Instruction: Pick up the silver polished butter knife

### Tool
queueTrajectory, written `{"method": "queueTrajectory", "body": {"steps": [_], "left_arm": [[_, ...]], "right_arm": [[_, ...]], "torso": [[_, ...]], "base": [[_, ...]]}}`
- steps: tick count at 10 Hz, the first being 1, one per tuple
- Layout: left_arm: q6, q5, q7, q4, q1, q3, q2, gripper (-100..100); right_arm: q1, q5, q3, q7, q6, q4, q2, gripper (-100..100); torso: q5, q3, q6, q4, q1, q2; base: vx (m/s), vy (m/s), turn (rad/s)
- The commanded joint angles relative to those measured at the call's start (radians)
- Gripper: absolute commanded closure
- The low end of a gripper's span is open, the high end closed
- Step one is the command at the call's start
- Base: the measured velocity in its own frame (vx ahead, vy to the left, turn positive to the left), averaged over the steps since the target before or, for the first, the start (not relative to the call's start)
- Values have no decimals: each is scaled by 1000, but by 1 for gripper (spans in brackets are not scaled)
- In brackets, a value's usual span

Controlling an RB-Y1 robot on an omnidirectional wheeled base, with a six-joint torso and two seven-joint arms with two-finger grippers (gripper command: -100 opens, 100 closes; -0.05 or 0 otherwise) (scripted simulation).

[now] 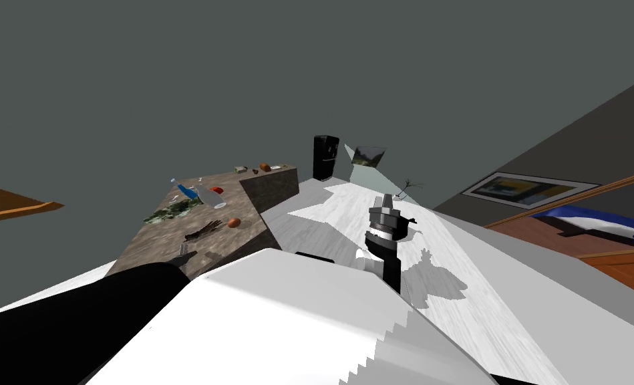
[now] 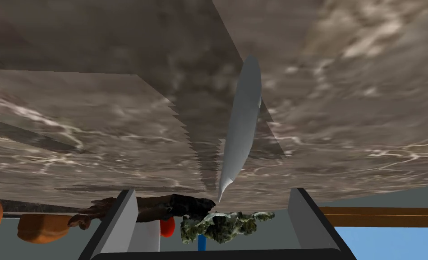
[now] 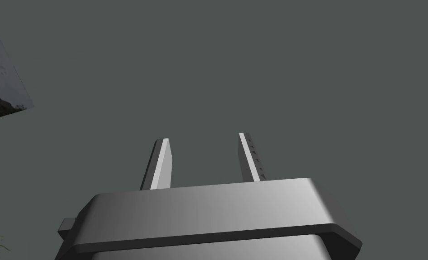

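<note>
The silver butter knife [image 2: 242, 126] lies flat on a brown marbled counter [image 2: 95, 113], one pointed end towards my left hand. My left gripper [image 2: 215, 201] is open, low over the counter, its two fingers [image 2: 126, 214] on either side of the knife's near end and clear of it. In the head view the left gripper [image 1: 184, 252] is at the counter's near end. My right gripper [image 1: 384, 200] stands open with its fingers up, away from the counter, with nothing between them [image 3: 204, 158].
On the counter [image 1: 155, 240] lie a dark brown object [image 1: 203, 232], an orange fruit [image 1: 234, 222], a clear bottle [image 1: 208, 195], a red item [image 1: 217, 190] and a greenish clump [image 1: 172, 212]. A tall black appliance [image 1: 325, 158] stands behind. A bed [image 1: 602, 224] is at right.
</note>
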Motion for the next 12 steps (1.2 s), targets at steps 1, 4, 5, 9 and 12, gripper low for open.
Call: {"method": "queueTrajectory", "body": {"steps": [1, 4, 5, 9, 12], "left_arm": [[-9, -9, -4, 28, -22, -11, -14, -100], [-13, -14, -7, 42, -35, -18, -20, 100], [-13, -14, -7, 41, -34, -17, -20, 100], [-10, -16, -9, 43, -33, -18, -19, 0], [0, 2, 0, -2, 2, 1, 4, 100]], "right_arm": [[0, 0, 0, 0, 0, 0, 0, 0], [0, 0, 0, 0, 0, 0, 0, 0], [0, 0, 0, 0, 0, 0, 0, 0], [0, 0, 0, 0, 0, 0, 0, 0], [0, 0, 0, 0, 0, 0, 0, 0]], "torso": [[0, 0, 0, 0, 0, 0], [0, 0, 0, 0, -1, 1], [-1, 0, 0, 0, -2, 1], [1, 2, 0, 2, -2, 2], [-1, 2, -1, 2, -7, 3]], "base": [[8, 58, -59], [4, 23, -26], [-1, 4, 14], [0, 0, -3], [-7, -41, 64]]}}
